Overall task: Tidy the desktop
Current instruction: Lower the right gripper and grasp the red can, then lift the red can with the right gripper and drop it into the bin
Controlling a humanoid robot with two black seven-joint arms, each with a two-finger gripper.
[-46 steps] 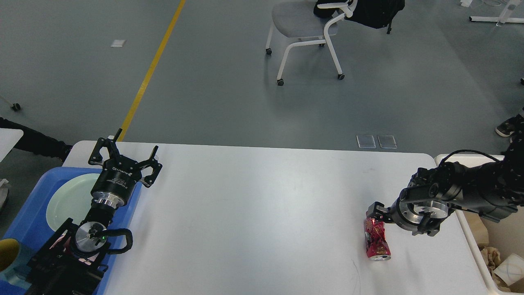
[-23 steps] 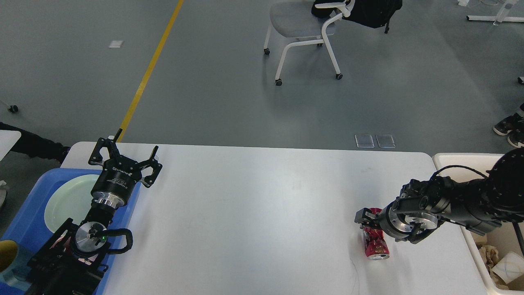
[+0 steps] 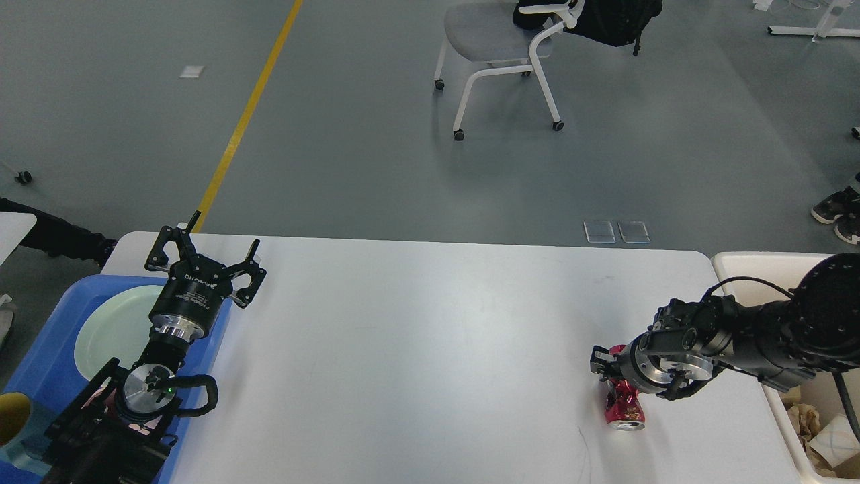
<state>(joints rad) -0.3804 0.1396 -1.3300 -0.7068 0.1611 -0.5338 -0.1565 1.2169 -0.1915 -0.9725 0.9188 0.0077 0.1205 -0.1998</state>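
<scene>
The white desktop [image 3: 416, 349] fills the lower view. A crushed red can [image 3: 625, 409] lies on it near the right end, its open end toward me. My right gripper [image 3: 610, 366] comes in from the right and sits low over the can's far end. One finger [image 3: 598, 356] shows just left of the can; the other is hidden, so I cannot tell whether the gripper grips. My left gripper [image 3: 205, 245] is open and empty, with fingers spread, above the table's far left corner.
A blue tray [image 3: 54, 323] at the left edge holds a pale green plate [image 3: 111, 329] and a yellow cup [image 3: 8, 418]. A cream-white bin [image 3: 746, 259] with crumpled paper [image 3: 830, 437] stands at the right edge. A white chair [image 3: 497, 40] stands on the floor beyond.
My right gripper has moved down and toward me onto the can's far end, and the can has shifted slightly. The left arm has not moved.
</scene>
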